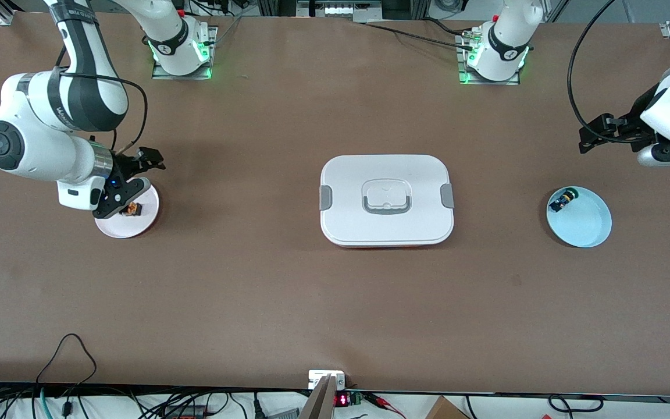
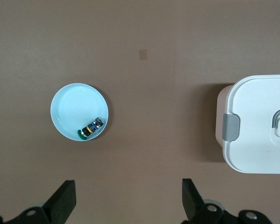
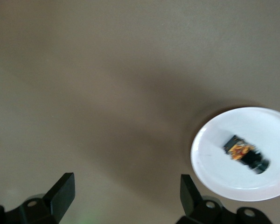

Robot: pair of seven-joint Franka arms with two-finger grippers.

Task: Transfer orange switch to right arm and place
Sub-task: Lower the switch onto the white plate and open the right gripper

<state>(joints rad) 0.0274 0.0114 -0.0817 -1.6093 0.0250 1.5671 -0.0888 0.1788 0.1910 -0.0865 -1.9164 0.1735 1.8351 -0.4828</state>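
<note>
The orange switch [image 1: 132, 208] is seen lying in a white dish [image 1: 137, 228] at the right arm's end of the table [image 1: 253, 291]. The right gripper [image 1: 123, 195] is moving well above the table, to one side of that dish, fingers spread, nothing pinched. The left gripper [image 1: 602, 137] is held up near the light blue dish [image 1: 588, 230] w/ the green-faced button [image 1: 563, 201]; fingers spread, empty. A white lidded box [image 1: 386, 201] sits mid-table, betw. the dishes.

The table [image 1: 253, 291] has a matt brown top, smooth and even. The box [image 1: 386, 201] looks like white plastic with a soft sheen and grey plastic clasps. The white plate [image 1: 127, 220] and the blue plate [image 1: 579, 217] are smooth and faintly glossy. The right arm [image 1: 50, 128] has glossy white shells and a shiny metal wrist ring.
</note>
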